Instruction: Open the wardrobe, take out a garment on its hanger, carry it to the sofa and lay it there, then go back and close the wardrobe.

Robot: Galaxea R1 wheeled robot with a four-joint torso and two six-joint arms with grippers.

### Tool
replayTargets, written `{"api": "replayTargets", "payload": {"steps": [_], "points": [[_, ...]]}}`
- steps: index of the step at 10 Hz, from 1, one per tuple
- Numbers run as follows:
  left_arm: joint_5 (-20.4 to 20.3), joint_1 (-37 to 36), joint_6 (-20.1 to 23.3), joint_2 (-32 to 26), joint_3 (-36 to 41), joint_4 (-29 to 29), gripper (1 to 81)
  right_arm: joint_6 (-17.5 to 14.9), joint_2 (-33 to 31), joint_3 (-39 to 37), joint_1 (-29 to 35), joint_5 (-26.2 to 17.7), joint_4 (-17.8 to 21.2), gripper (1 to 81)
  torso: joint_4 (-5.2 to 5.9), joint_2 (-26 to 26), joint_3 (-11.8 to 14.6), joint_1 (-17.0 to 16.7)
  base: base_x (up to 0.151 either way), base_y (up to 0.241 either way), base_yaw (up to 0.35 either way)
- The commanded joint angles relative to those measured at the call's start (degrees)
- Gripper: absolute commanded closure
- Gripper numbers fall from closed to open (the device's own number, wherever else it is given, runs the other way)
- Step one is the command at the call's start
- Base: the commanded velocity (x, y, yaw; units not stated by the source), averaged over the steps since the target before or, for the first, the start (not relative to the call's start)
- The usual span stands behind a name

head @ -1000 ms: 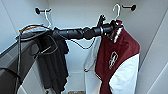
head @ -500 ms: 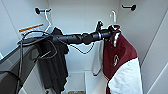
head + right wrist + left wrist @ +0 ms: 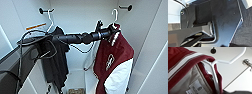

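Inside the open wardrobe point(image 3: 150, 37), a dark shirt point(image 3: 56, 60) hung left of the garment point(image 3: 113, 62), well apart. The left arm stretched across the shirt, its gripper point(image 3: 113, 31) at the garment's collar beside the hanger point(image 3: 114, 15); its grip could not be told.

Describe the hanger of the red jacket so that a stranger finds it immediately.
Look inside the open white wardrobe, at the maroon jacket with white sleeves on its right side. The thin white hanger sticks up out of its collar. The other white hanger, to the left, carries a dark shirt.
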Motion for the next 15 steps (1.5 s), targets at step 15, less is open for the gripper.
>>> {"api": "replayTargets", "payload": {"steps": [15], "points": [[-7.5,-5.1,2.0,-0.7,8.5,3.6,81.1,0.0,0.0,0.1,1.8,-2.5,0.4,1.0,0.0,0.0,0.0,0.0,-0.121,0.0,0.0]]}}
